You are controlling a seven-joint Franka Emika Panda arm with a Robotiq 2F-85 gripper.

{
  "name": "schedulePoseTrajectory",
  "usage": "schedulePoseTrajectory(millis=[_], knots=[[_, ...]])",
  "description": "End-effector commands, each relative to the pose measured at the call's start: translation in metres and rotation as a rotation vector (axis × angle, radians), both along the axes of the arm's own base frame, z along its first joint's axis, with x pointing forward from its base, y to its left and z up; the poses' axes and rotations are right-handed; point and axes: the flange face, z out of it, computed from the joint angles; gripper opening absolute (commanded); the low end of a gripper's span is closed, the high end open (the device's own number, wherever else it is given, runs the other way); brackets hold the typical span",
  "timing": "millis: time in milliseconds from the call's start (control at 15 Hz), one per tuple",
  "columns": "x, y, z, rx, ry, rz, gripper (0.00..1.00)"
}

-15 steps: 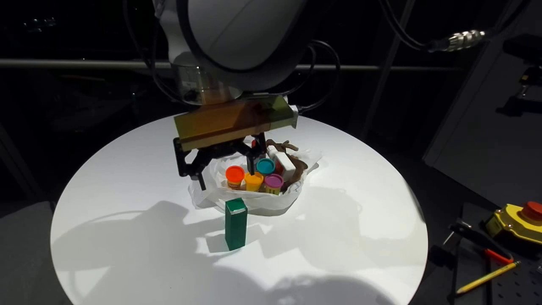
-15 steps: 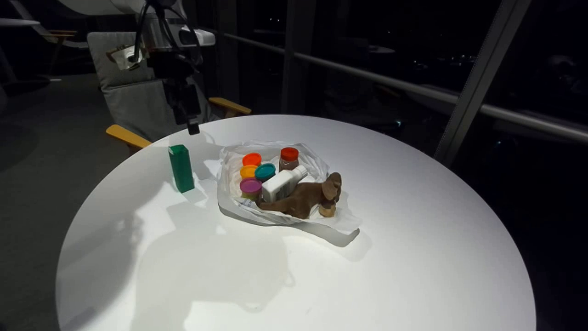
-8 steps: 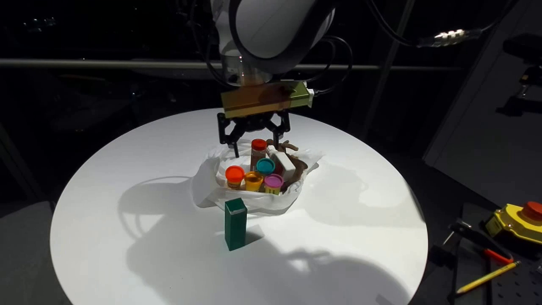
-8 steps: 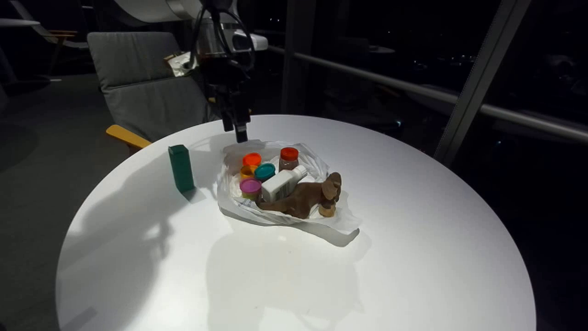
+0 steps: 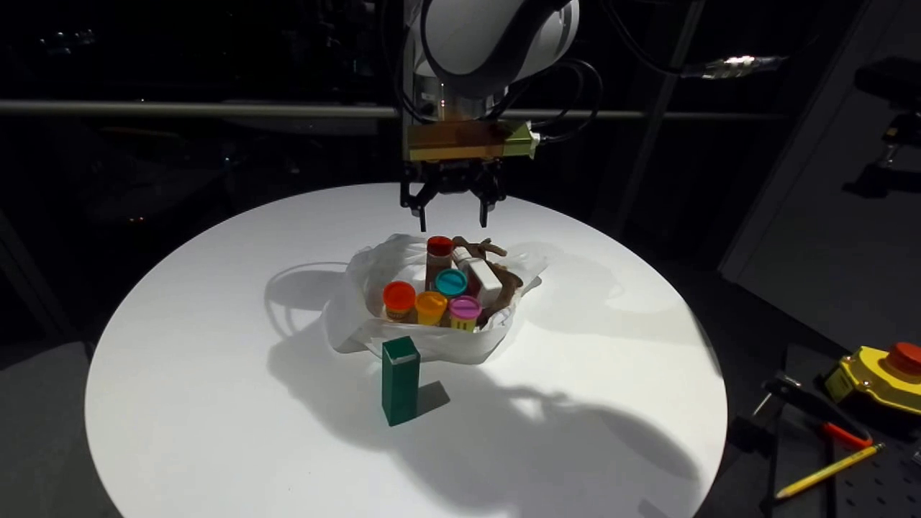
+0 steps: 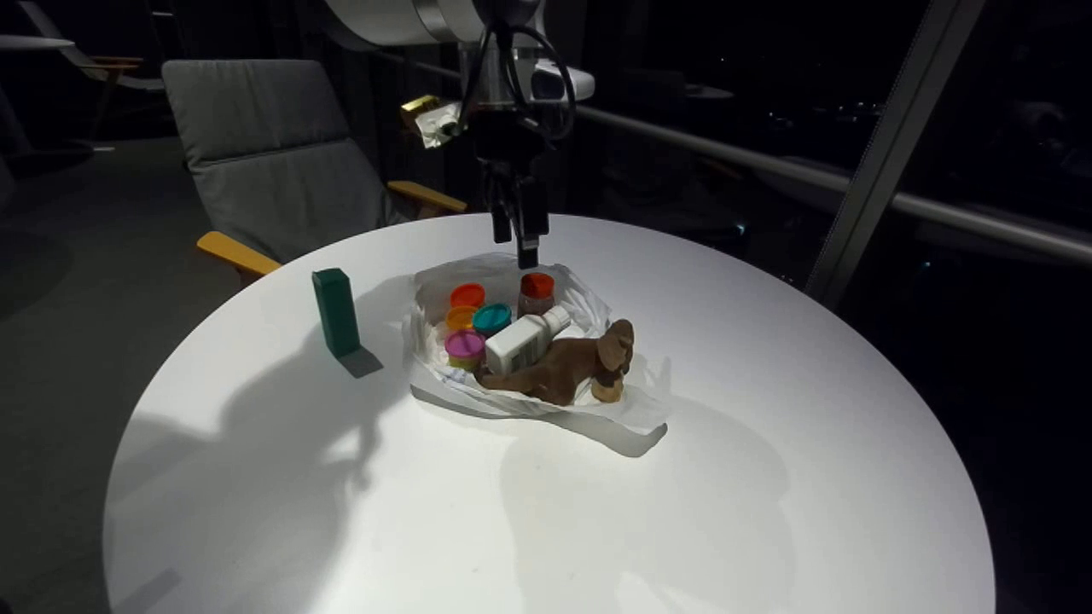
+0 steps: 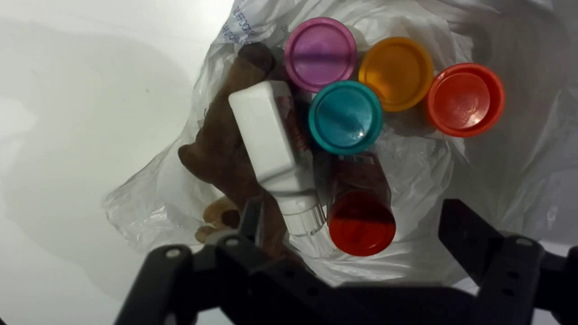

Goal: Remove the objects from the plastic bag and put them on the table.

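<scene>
Seven objects sit in the plastic bag (image 6: 422,354), one is out. L to R in an exterior view: green box (image 6: 337,312) stands upright toward the left edge of the table (image 6: 853,426), apart from the bag. Then orange tub (image 6: 467,296), yellow tub (image 6: 461,319), purple tub (image 6: 465,345) and teal tub (image 6: 492,319), bunched upright at the bag's left side; white bottle (image 6: 522,343) lies beside them. The gripper (image 6: 515,249) hangs above the bag's far side, jaws wide apart, nothing between them. Below it stands the red-capped jar (image 6: 537,295), my guess for next pick. The brown animal (image 6: 559,375) lies near right.

Doing it well: in the wrist view the finger (image 7: 253,221) at left lines up over the animal, close to the bottle's neck. Narrow the jaws a touch, drop straight down, grip just under the cap, lift vertically, park on the table. Don't nip film.

Materials, L to R: box slim, flat-faced, probably card. Bag thin, crinkled, translucent; likely drags if caught. Tubs squat, round, plastic-lidded. Bottle smooth, hard-looking. Jar clear-walled, glass or plastic, can't tell. Animal matte, irregular.
</scene>
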Motion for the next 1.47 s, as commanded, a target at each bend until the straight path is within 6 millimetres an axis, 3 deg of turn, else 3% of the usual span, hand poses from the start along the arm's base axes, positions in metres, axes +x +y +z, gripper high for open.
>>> schedulePoseTrajectory(millis=[0, 400, 867, 933, 1067, 1400], knots=[[0.014, -0.001, -0.009, 0.070, 0.010, -0.022, 1.00], [0.025, 0.000, -0.036, 0.097, 0.033, -0.051, 1.00], [0.043, -0.015, -0.054, 0.081, 0.039, -0.074, 1.00], [0.046, -0.017, -0.056, 0.077, 0.039, -0.079, 0.75], [0.049, -0.017, -0.056, 0.079, 0.039, -0.078, 0.66], [0.051, -0.017, -0.048, 0.075, 0.028, -0.078, 0.27]])
